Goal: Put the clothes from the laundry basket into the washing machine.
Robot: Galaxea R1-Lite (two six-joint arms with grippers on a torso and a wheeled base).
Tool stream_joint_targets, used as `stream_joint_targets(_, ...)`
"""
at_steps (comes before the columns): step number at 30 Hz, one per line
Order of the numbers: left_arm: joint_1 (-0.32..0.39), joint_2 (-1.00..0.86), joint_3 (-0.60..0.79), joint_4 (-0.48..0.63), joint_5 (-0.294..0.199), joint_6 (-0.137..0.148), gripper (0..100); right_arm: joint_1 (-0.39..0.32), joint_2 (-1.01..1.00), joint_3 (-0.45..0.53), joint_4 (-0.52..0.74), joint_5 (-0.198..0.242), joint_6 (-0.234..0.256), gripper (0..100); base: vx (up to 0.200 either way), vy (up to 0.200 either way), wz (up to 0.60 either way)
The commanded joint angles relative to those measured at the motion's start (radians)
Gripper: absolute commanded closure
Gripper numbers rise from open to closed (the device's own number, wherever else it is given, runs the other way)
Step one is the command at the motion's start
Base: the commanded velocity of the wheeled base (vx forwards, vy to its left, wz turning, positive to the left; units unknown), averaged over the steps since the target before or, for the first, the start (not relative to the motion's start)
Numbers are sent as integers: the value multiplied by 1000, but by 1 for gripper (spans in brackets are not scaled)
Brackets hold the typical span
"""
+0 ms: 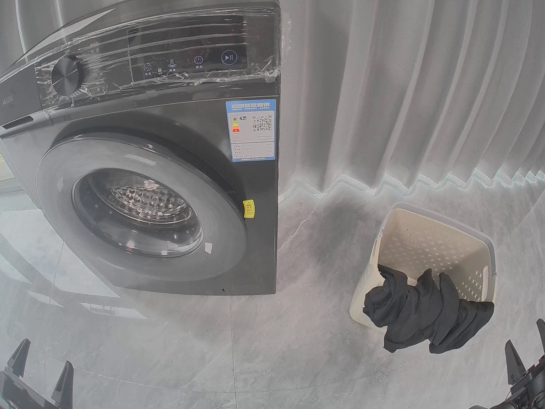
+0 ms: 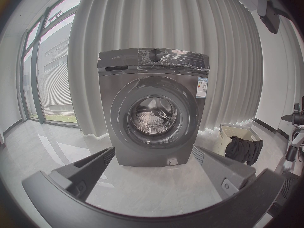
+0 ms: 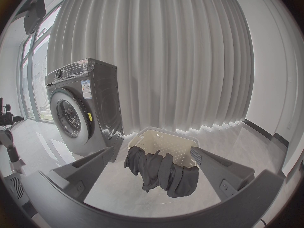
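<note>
Grey shiny floor (image 1: 295, 336) spreads across the room, and a long white curtain (image 1: 409, 75) hangs along the back wall. Seen from the head, the washing machine (image 1: 170, 120) stands on the floor at about 10 o'clock. It is dark grey, with clear wrap over the buttons at its top. Its round door (image 1: 139, 214) is slightly ajar, and the metal drum shows through the glass.

The laundry basket (image 1: 434, 245) sits on the floor at about 4 o'clock, well apart from the washing machine and near the curtain. It is cream, with little holes in its sides. The clothes (image 1: 426, 313) are dark, almost black. They lie in a bunch over the basket's near edge and flop down the outside.

The left claw (image 1: 44, 356) is low at about 8 o'clock, pointing toward the washing machine. Its two fingers are spread wide apart and it has nothing in it. The right claw (image 1: 523, 333) is low at about 4 o'clock, near the clothes but not touching them. Its fingers are spread wide too, and nothing is held between them.
</note>
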Motion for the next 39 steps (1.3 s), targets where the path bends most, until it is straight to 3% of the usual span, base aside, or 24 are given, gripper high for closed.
stream_joint_targets(1, 0, -15, 18, 0, 0, 1, 0, -2, -8, 18, -1, 3, -1, 0, 0, 200, 0)
stream_joint_targets(11, 0, -15, 18, 0, 2, 1, 0, 0, -8, 18, 1, 3, -1, 0, 0, 20, 0)
stream_joint_targets(26, 0, -15, 18, 0, 2, 1, 0, 0, -8, 18, 1, 3, -1, 0, 0, 200, 0)
stream_joint_targets(35, 0, -15, 18, 0, 0, 0, 0, 0, -8, 18, 1, 3, -1, 0, 0, 0, 0)
stream_joint_targets(39, 0, -15, 18, 0, 2, 1, 0, 0, -8, 18, 1, 3, -1, 0, -200, 0, 0)
